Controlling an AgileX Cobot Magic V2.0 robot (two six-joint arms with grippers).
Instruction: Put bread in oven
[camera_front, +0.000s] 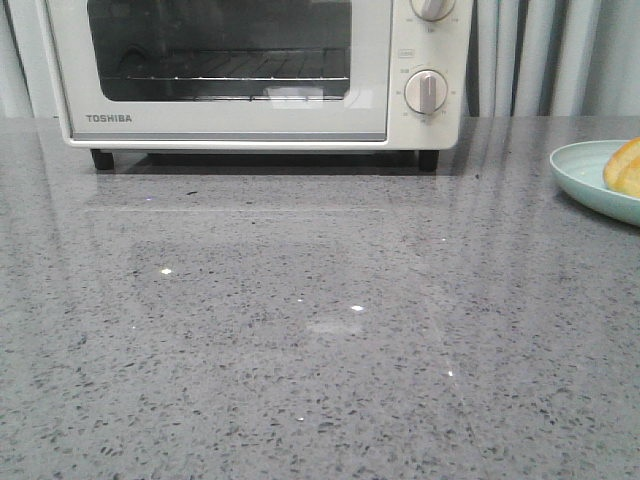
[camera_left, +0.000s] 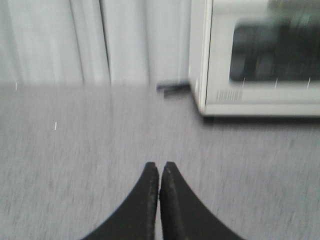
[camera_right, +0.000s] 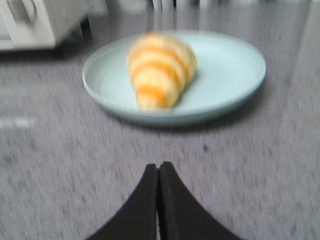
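The cream-white Toshiba oven (camera_front: 250, 70) stands at the back of the table with its glass door closed; it also shows in the left wrist view (camera_left: 260, 60) and its corner in the right wrist view (camera_right: 40, 22). The golden-yellow bread (camera_right: 160, 67) lies on a pale blue plate (camera_right: 225, 75) at the table's right edge; the front view shows only a part of the bread (camera_front: 625, 165) and of the plate (camera_front: 585, 170). My left gripper (camera_left: 160, 166) is shut and empty, above bare table left of the oven. My right gripper (camera_right: 159, 166) is shut and empty, short of the plate.
The grey speckled table top (camera_front: 300, 330) stretches in front of the oven. Pale curtains (camera_front: 540, 55) hang behind the table. Neither arm shows in the front view.
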